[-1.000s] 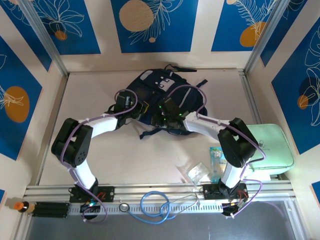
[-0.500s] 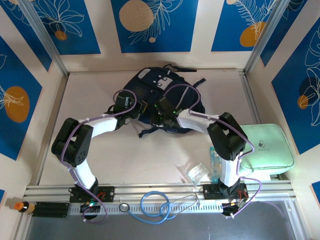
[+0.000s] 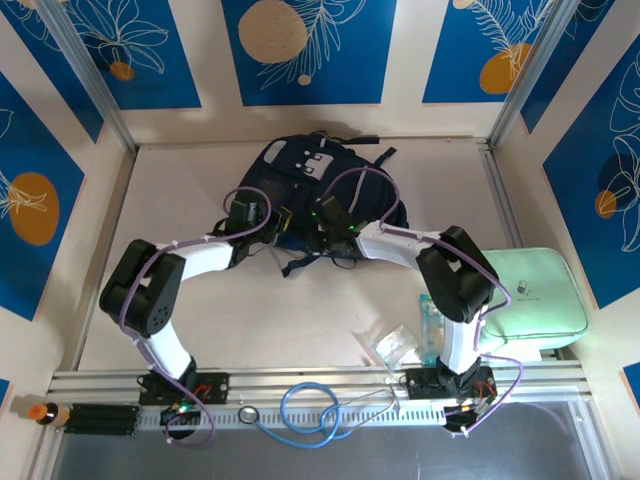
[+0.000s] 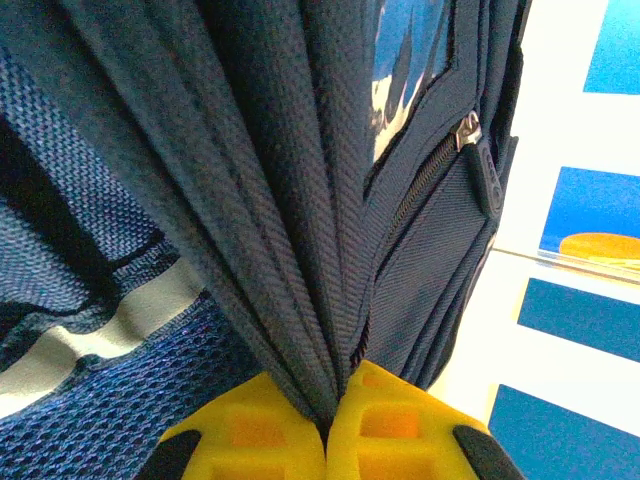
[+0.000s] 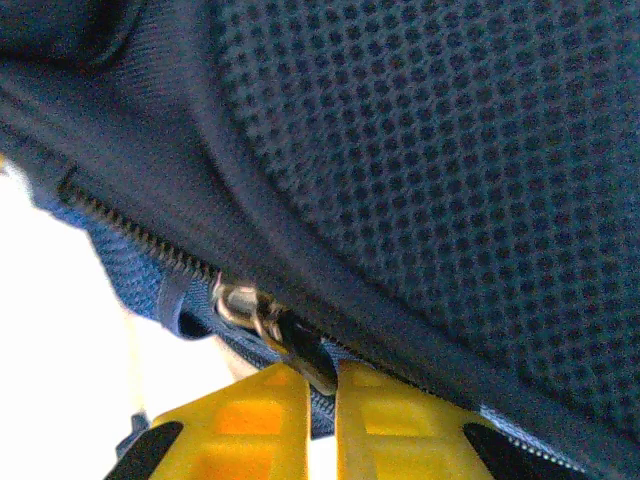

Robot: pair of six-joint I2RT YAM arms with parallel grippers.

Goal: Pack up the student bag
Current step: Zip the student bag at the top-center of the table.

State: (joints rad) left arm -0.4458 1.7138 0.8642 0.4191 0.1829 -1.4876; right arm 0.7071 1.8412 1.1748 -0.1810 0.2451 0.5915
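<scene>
Student bag (image 3: 335, 185) lies flat on the far middle of the table (image 3: 200, 310) in the top view, with the left gripper (image 3: 275, 215) and the right gripper (image 3: 322, 222) side by side at the bag's near edge. In the left wrist view, the left gripper's yellow fingers (image 4: 250, 430) are clenched on a gathered fold of the bag's navy fabric. In the right wrist view, the right gripper's fingers (image 5: 250, 420) are pinched almost together on the dark zip pull (image 5: 300, 350) hanging from the bag's zipper.

Your pale table (image 3: 250, 320) carries the student bag (image 3: 290, 170) at twelve o'clock. At five o'clock lie a clear packet (image 3: 390, 345) and a blue packet (image 3: 432, 325), with a mint case (image 3: 535, 295) at three.
</scene>
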